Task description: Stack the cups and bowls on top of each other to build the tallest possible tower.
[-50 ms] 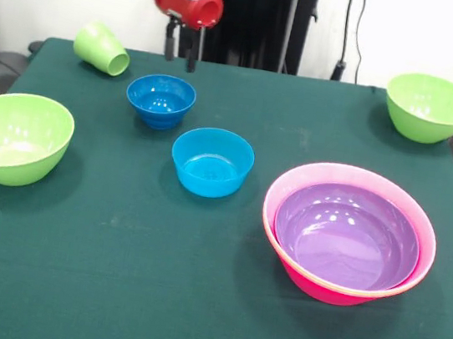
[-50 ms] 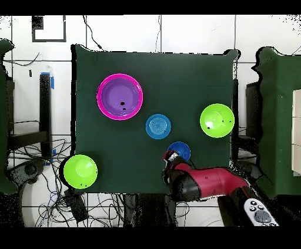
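A dark green table (image 1: 191, 299) stands in front of a white wall. The tower (image 1: 348, 237) so far is a purple bowl (image 1: 345, 235) sitting inside a big pink bowl (image 1: 311, 284). I will tell where things are from this tower, in the front view. A light blue bowl (image 1: 211, 161) stands near the tower, on its left. A dark blue bowl (image 1: 160, 99) stands further left and further back. One green bowl (image 1: 13, 137) is far to the left, by the table edge. The other green bowl (image 1: 431, 107) is behind the tower, at the back right corner. A green cup (image 1: 102, 47) lies on its side at the back left, well apart from the tower. The gripper (image 1: 180, 52) hangs in the air just behind the dark blue bowl, and not touching it. Its two fingers (image 1: 169, 40) point down with a small gap between them, and they hold nothing. I think the dark blue bowl is the next thing to pick up. To do it well, the gripper should come forward a little and go down with one finger inside the rim and one outside. Then it should squeeze softly, because the shiny plastic may slip.
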Tool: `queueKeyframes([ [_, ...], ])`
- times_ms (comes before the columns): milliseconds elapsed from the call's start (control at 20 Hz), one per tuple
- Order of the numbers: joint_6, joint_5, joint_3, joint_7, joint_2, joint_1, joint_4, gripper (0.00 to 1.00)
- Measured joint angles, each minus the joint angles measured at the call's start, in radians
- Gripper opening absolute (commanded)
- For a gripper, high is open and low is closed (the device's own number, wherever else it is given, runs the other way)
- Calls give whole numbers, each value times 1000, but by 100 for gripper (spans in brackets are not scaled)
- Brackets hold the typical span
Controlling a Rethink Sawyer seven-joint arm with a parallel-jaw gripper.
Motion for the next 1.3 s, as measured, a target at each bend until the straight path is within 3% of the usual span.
queueKeyframes([
  [150,13,-46,71,-84,13,-91,-3,100],
  [400,30,-99,152,-214,48,-179,-16,100],
  [800,68,-114,215,-329,99,-237,-48,100],
  [1300,87,-138,282,-389,199,-283,-123,100],
])
